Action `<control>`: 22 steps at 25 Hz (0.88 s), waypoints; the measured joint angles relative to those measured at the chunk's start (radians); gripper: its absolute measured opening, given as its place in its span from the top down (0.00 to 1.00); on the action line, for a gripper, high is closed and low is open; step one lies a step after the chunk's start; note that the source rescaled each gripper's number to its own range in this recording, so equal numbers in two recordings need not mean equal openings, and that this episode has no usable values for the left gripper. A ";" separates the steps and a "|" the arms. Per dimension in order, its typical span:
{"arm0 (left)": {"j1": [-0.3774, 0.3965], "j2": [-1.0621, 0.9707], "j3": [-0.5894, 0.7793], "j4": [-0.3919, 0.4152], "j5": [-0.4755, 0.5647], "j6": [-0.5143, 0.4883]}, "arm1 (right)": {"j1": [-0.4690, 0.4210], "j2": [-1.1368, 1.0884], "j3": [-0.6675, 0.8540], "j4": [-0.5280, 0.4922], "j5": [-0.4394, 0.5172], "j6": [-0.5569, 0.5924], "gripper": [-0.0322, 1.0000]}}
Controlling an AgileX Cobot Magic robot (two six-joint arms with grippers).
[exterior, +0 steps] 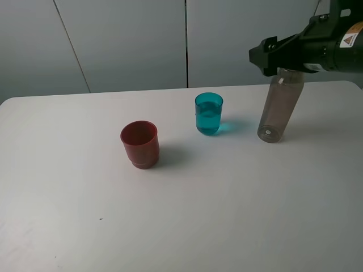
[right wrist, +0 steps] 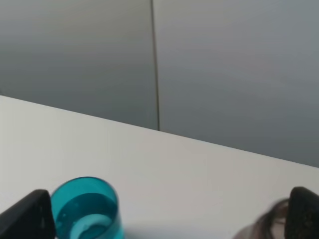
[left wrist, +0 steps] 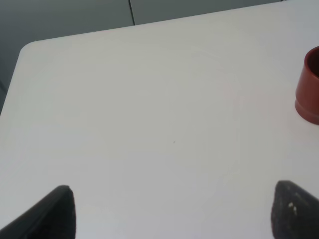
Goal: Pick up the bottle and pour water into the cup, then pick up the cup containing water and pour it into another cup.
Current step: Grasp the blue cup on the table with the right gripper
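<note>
The right hand is seen spread wide at the top of the bottle, which stands far right on the tabletop; contact cannot be told. The cup, part filled with water, is placed left of it, apart. Another cup is set nearer, further left. The left hand is held open over bare tabletop.

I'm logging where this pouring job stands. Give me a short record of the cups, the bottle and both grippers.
teal cup: upright, water inside
red cup: upright, no water visible
bottle: standing on the table, top at the right gripper
right gripper: open, not gripping
left gripper: open, empty, above the table
</note>
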 joint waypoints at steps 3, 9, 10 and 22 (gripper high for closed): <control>0.000 0.000 0.000 0.000 0.000 0.000 | 0.072 -0.002 0.002 0.104 -0.002 -0.103 0.00; 0.000 0.000 0.000 0.000 0.000 0.000 | 0.123 0.088 0.129 0.163 -0.228 -0.161 0.00; 0.000 0.000 0.000 0.000 0.000 0.000 | 0.123 0.118 0.147 0.165 -0.266 -0.158 0.00; 0.000 0.000 0.000 0.000 0.000 0.000 | 0.125 0.517 0.170 0.119 -0.715 -0.090 0.00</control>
